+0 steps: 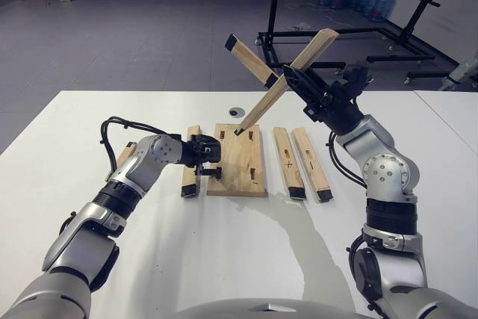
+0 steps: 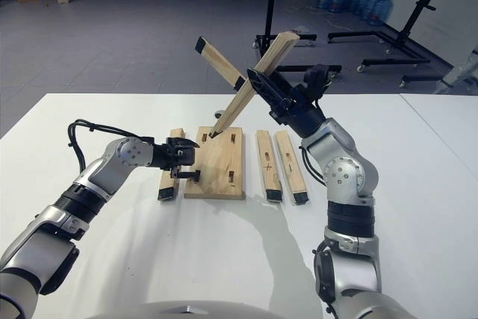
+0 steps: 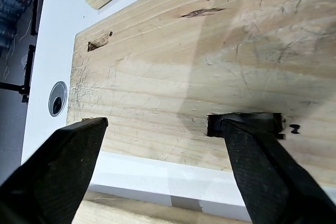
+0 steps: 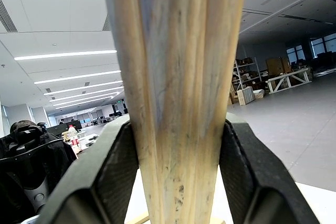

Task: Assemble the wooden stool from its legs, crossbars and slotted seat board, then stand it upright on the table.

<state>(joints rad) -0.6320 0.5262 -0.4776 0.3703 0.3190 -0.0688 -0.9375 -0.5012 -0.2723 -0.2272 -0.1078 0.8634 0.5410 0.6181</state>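
The right jaws are clamped on a long wooden leg [image 1: 263, 104], one finger on each side of it and pressed flat against the wood. They hold it raised and steeply tilted above the white surface [image 1: 89, 125]. A crossbar ends at the held leg just beyond the jaws, making a T, and its dark-capped end points toward 10 o'clock. The held leg's lower end hangs in the air above the slotted seat board [image 1: 239, 162], not touching it.

The left jaws stand wide open and hold nothing, low at the board's 9 o'clock edge. One fingertip [image 3: 247, 124] lies over the board's face beside a slot, and the other [image 3: 79, 145] is over the board's face too. Whether either touches the wood cannot be told. Just beyond them at 9 o'clock, a loose leg [image 1: 190, 173] lies flat beside the board.

At the board's 3 o'clock side two more legs [image 1: 287, 162] [image 1: 311, 162] lie flat, side by side and near each other. A round grommet hole [image 1: 237, 111] sits in the surface at the board's 12 o'clock.
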